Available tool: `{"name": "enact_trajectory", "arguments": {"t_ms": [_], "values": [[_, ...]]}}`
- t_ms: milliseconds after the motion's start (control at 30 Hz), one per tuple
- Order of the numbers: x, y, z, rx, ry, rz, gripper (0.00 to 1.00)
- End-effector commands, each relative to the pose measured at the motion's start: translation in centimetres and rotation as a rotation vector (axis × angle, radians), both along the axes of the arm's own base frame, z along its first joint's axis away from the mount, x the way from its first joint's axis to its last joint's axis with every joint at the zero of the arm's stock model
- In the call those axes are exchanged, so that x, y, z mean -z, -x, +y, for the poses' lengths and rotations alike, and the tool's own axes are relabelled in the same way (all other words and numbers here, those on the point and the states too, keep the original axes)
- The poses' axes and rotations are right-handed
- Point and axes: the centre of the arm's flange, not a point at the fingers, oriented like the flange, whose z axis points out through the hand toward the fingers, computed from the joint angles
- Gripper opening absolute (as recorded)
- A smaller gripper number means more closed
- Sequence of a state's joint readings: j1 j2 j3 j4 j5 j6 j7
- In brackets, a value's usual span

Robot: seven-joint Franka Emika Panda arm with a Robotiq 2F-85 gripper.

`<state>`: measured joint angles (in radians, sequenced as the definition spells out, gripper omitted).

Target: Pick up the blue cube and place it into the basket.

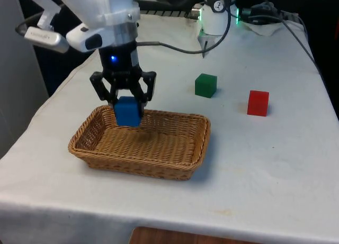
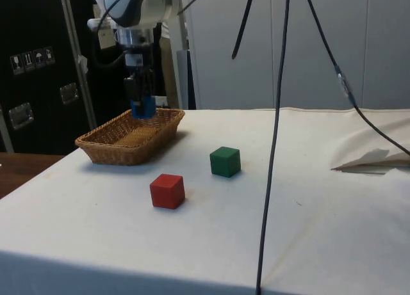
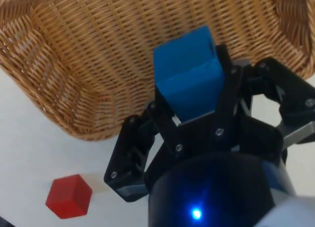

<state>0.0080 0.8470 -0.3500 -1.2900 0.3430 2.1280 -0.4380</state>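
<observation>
The blue cube (image 1: 128, 111) sits left of centre in the front view, clamped between the two fingers of the gripper (image 1: 125, 103) and held above the far end of the basket (image 1: 139, 157). In the side view the cube (image 2: 142, 107) hangs in the upper left of the frame, just over the basket's (image 2: 115, 151) rim line and apart from the woven floor.

The carry looks nearly done, so this is the placing step. The next move calls for a short lowering into the basket and then parting the fingers (a drop from here would probably land inside anyway).

Being a cube, it has no long axis to speak of. In the wrist view the cube (image 3: 189, 79) is gripped on two opposite faces and looks slightly tilted, one edge turned toward the basket (image 3: 74, 64) floor.

A green cube (image 1: 205, 85) and a red cube (image 1: 258, 102) rest on the cloth right of centre, well apart from the basket.
</observation>
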Motion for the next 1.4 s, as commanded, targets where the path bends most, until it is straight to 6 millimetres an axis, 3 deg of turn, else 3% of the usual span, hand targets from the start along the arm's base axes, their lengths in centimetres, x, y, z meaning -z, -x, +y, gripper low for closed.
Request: {"name": "enact_trajectory", "arguments": {"t_ms": [0,633,967,1033,1300,1367], "values": [[0.7,-0.2,0.1,-0.001,-0.015,-0.005,0.00],[6.4,-0.5,0.3,0.032,-0.069,-0.022,0.00],[6.9,-0.6,0.4,0.037,-0.077,-0.022,0.03],[6.8,-0.5,0.5,0.038,-0.069,-0.020,0.16],[6.8,-0.6,0.5,0.037,-0.075,-0.020,0.94],[6.8,-0.5,0.5,0.037,-0.069,-0.020,1.00]]}}
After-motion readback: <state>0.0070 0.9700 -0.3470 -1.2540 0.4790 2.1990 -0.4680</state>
